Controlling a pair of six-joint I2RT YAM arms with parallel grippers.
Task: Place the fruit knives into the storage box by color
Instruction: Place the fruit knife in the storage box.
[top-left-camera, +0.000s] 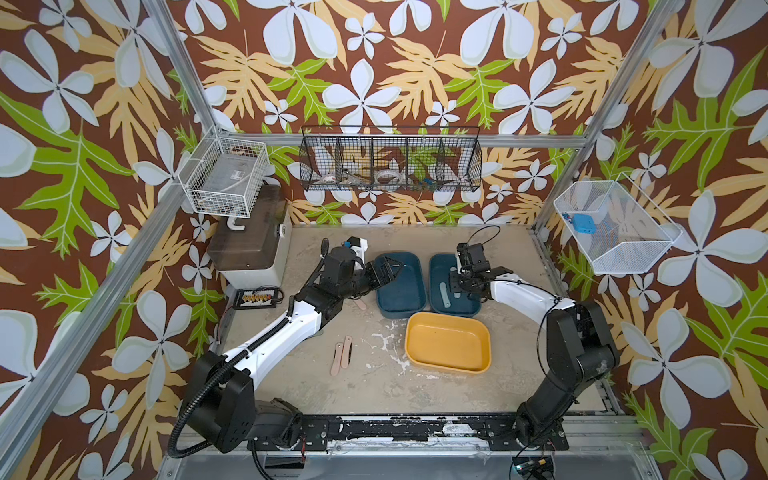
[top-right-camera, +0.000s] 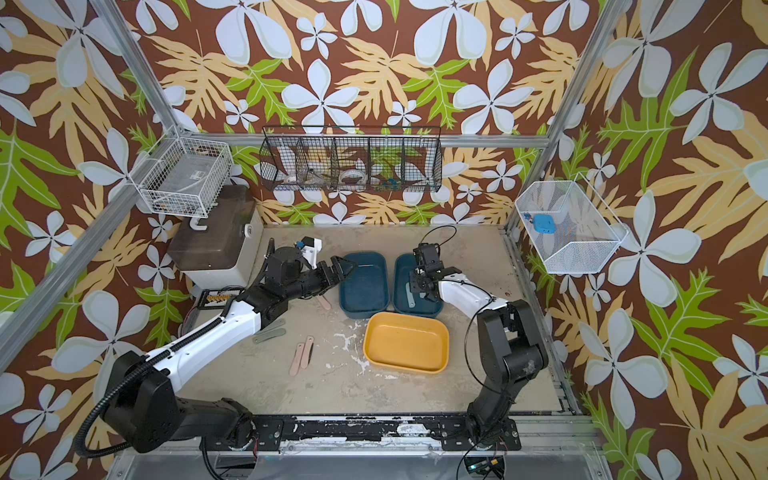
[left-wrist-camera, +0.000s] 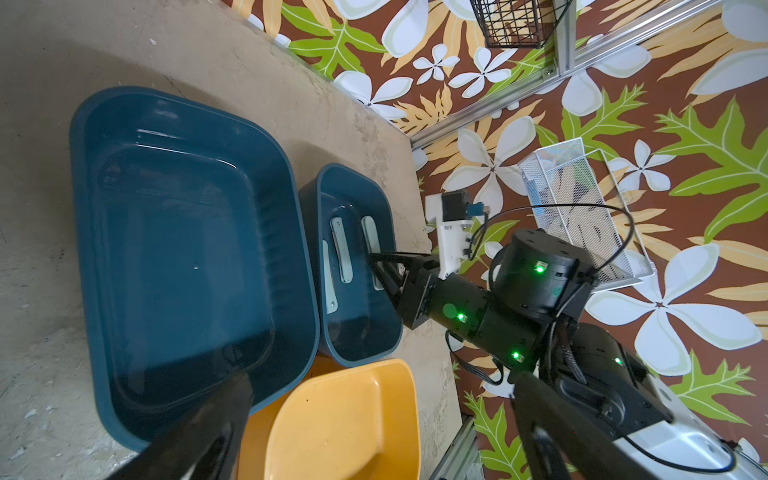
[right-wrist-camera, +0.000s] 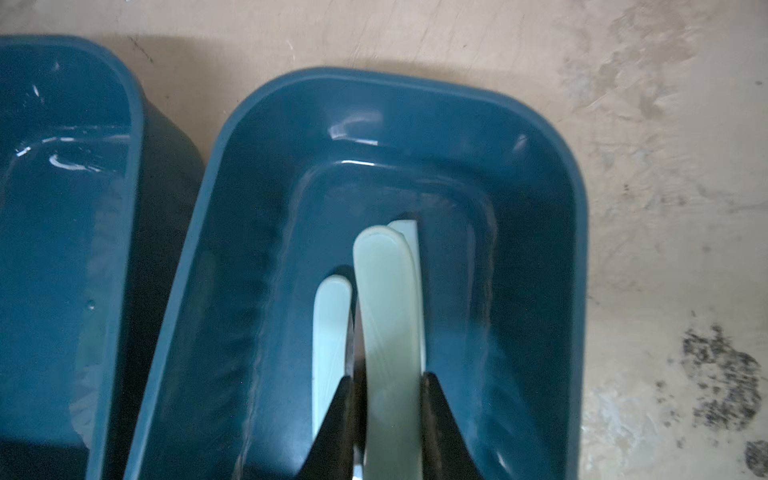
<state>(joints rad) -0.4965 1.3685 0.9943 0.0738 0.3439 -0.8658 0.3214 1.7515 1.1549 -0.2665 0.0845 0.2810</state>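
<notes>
Presently the right pincer (right-wrist-camera: 388, 376) is clamped narrow on a pale blue knife (right-wrist-camera: 384, 316). It holds the knife lengthwise inside the right blue box (right-wrist-camera: 536, 232), over two more blue knives (right-wrist-camera: 330, 332) that lie on the box's floor. Whether it touches them cannot be told. The left pincer (top-left-camera: 391, 267) stands wide and holds nothing, hanging over the left blue box (top-left-camera: 399, 297), which sits just beside the right one. A yellow box (top-left-camera: 446, 347) sits on the table (top-left-camera: 374, 386) nearer the arm bases, close against both blue boxes. Two pink knives (top-left-camera: 336, 362) lie side by side on the table between the left arm and the yellow box. A third pink knife (top-left-camera: 360, 304) pokes out from under the left arm. In a top view a grey-green knife (top-right-camera: 270, 336) lies just beside that arm's white link.
</notes>
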